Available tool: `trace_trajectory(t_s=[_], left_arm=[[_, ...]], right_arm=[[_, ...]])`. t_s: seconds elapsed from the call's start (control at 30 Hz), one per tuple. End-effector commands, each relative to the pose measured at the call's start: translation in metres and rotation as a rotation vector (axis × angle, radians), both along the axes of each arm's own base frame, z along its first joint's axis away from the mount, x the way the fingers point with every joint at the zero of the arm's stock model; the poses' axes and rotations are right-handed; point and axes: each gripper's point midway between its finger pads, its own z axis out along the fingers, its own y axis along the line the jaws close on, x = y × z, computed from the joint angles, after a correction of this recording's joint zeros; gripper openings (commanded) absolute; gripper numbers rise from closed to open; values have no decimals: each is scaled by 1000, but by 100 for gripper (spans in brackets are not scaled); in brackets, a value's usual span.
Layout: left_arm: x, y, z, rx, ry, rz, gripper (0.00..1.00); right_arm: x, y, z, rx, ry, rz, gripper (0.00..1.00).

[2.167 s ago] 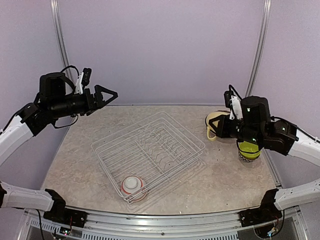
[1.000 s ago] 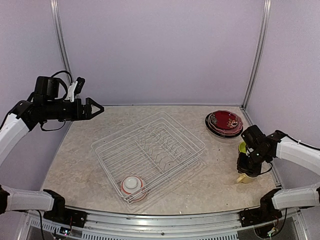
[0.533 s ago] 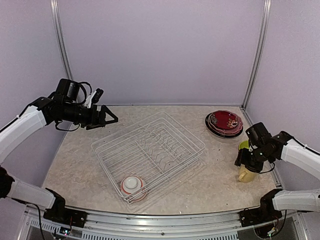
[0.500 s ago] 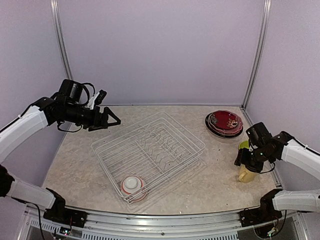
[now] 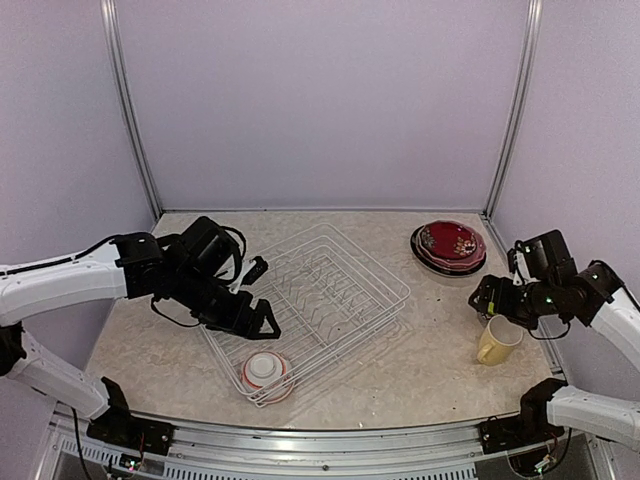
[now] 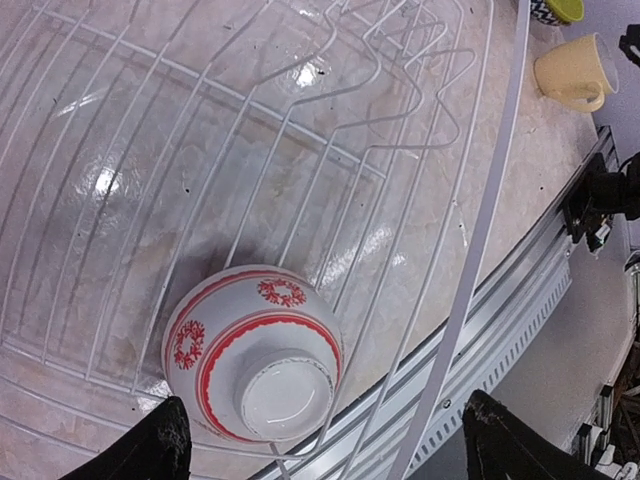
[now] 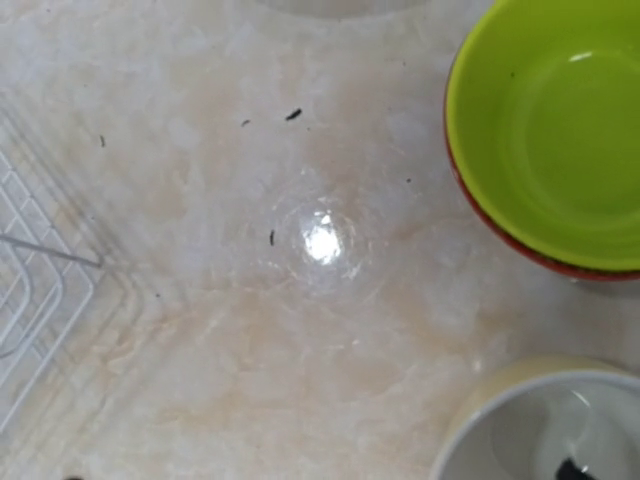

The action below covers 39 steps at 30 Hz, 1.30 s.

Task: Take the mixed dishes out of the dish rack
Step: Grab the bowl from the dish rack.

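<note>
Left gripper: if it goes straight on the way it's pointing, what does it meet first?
The left gripper would probably meet the upside-down red-and-white bowl in the dish rack, which lies ahead between its open fingers. Depth is unclear, so a rack wire might touch first.

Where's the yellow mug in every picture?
Top view: yellow mug at the far right, below the middle.
Left wrist view: top right corner.
Right wrist view: bottom right corner, seen from above.
Shared landmark: the white dish rack.
</note>
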Motion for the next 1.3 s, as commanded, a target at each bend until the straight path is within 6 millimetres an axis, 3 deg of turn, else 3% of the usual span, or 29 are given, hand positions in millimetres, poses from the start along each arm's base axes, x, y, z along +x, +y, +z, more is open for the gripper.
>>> trace_trajectory(t_s=[0.0, 0.23, 0.37, 0.57, 0.7, 0.8, 1.27], left_arm=[[-13, -5, -24, 142, 25, 12, 89], [-32, -3, -52, 291, 83, 38, 88], [-33, -2, -56, 305, 98, 64, 87], [-36, 1, -69, 366, 106, 78, 80], [-36, -1, -76, 402, 105, 76, 77], [-36, -5, -80, 424, 105, 70, 73], [-31, 3, -89, 532, 59, 73, 40]], right_arm=[[-4, -2, 14, -15, -29, 33, 100], [9, -7, 60, -22, -173, 11, 100], [13, -26, 84, -8, -271, -128, 100], [27, -3, 119, 117, -390, -62, 100], [26, -3, 139, 132, -498, -41, 100], [26, -11, 139, 96, -523, -68, 100], [44, 28, 115, 170, -459, 90, 100]])
